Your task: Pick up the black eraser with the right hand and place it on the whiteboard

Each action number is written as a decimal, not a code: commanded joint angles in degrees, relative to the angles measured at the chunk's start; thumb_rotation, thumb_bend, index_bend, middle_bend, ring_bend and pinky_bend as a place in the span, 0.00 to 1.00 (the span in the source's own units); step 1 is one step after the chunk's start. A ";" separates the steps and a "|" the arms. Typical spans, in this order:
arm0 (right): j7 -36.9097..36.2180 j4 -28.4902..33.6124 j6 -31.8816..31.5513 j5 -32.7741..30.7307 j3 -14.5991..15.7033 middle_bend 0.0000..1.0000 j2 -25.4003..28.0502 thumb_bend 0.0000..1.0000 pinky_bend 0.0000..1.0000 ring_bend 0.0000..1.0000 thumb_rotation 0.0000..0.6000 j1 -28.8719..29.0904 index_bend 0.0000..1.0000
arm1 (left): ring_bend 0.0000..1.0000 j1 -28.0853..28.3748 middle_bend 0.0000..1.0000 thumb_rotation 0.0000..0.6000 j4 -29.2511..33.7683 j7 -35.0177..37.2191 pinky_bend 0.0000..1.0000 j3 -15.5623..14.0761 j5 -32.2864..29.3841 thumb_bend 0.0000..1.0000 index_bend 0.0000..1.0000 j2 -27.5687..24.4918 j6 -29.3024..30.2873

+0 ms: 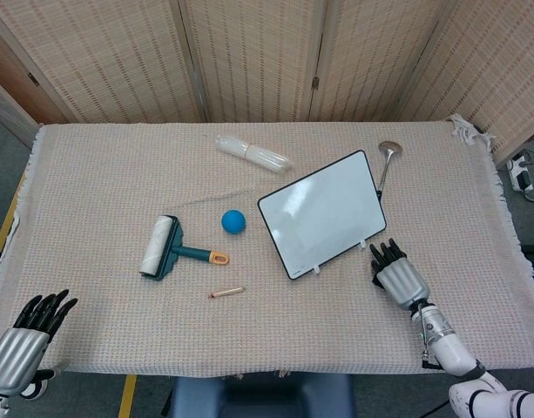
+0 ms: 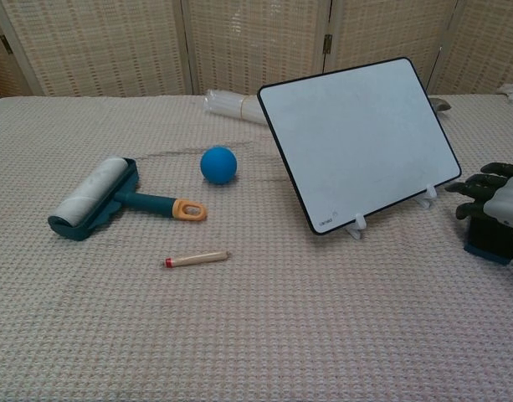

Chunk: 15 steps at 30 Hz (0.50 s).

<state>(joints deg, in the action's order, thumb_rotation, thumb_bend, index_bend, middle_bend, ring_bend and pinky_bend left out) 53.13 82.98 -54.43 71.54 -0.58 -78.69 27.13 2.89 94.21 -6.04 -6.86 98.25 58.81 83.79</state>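
Note:
The black eraser [image 2: 490, 242] lies on the cloth just right of the whiteboard's foot; only its lower part shows in the chest view. My right hand [image 2: 495, 199] is directly over it, fingers spread and pointing toward the board, with no grip that I can see. In the head view the right hand [image 1: 397, 276] covers most of the eraser. The whiteboard [image 1: 323, 213] [image 2: 361, 138] leans tilted on its small stand, its surface bare. My left hand [image 1: 24, 335] hangs off the near left table edge, fingers apart and empty.
A teal lint roller [image 1: 162, 246], a blue ball [image 1: 233, 221] and a short wooden stick [image 1: 226, 292] lie left of the board. A clear plastic bottle [image 1: 253, 153] and a metal spoon [image 1: 387, 161] lie behind it.

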 commanded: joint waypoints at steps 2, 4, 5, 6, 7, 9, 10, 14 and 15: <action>0.70 -0.22 0.00 -0.99 0.32 0.00 -0.60 0.31 0.00 0.00 1.00 0.44 0.25 | 0.00 0.01 0.00 1.00 -0.02 0.30 0.00 -0.09 0.14 0.19 0.00 -0.11 0.07; 0.77 -0.33 -0.30 -1.17 0.45 0.00 -0.84 0.31 0.00 0.00 1.00 0.60 0.27 | 0.00 0.02 0.00 1.00 -0.06 0.77 0.00 -0.23 0.45 0.19 0.00 -0.27 0.20; 0.75 -0.40 -0.45 -1.25 0.50 0.00 -0.93 0.31 0.00 0.00 1.00 0.63 0.28 | 0.00 0.01 0.00 1.00 -0.12 0.90 0.00 -0.28 0.60 0.19 0.00 -0.32 0.31; 0.72 -0.48 -0.61 -1.35 0.54 0.00 -1.02 0.31 0.00 0.00 1.00 0.66 0.29 | 0.00 0.00 0.00 1.00 -0.20 1.03 0.00 -0.31 0.75 0.19 0.00 -0.33 0.43; 0.71 -0.56 -0.75 -1.46 0.57 0.00 -1.11 0.31 0.00 0.00 1.00 0.69 0.30 | 0.00 -0.01 0.00 1.00 -0.28 1.19 0.00 -0.34 0.86 0.19 0.00 -0.35 0.53; 0.55 -0.75 -0.99 -1.64 0.69 0.00 -1.32 0.31 0.00 0.00 1.00 0.76 0.32 | 0.00 -0.05 0.00 1.00 -0.42 1.39 0.00 -0.40 0.97 0.19 0.00 -0.39 0.66; 0.50 -0.91 -1.14 -1.63 0.75 0.00 -1.44 0.31 0.00 0.00 1.00 0.80 0.33 | 0.00 -0.07 0.00 1.00 -0.45 1.42 0.00 -0.40 0.97 0.19 0.00 -0.39 0.71; 0.47 -2.06 -2.13 -1.06 1.11 0.00 -2.28 0.31 0.00 0.00 1.00 0.91 0.39 | 0.00 -0.15 0.00 1.00 -0.50 0.97 0.00 -0.32 0.95 0.19 0.00 -0.25 0.87; 0.32 -2.25 -2.36 -0.91 1.14 0.00 -2.47 0.31 0.00 0.00 1.00 0.92 0.41 | 0.00 -0.17 0.00 1.00 -0.47 0.95 0.00 -0.31 0.92 0.19 0.00 -0.23 0.89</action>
<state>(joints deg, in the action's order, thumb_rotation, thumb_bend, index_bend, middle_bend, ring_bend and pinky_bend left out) 53.58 80.90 -56.59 70.47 0.49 -80.97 28.02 2.73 93.73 -5.09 -7.18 99.18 58.57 84.67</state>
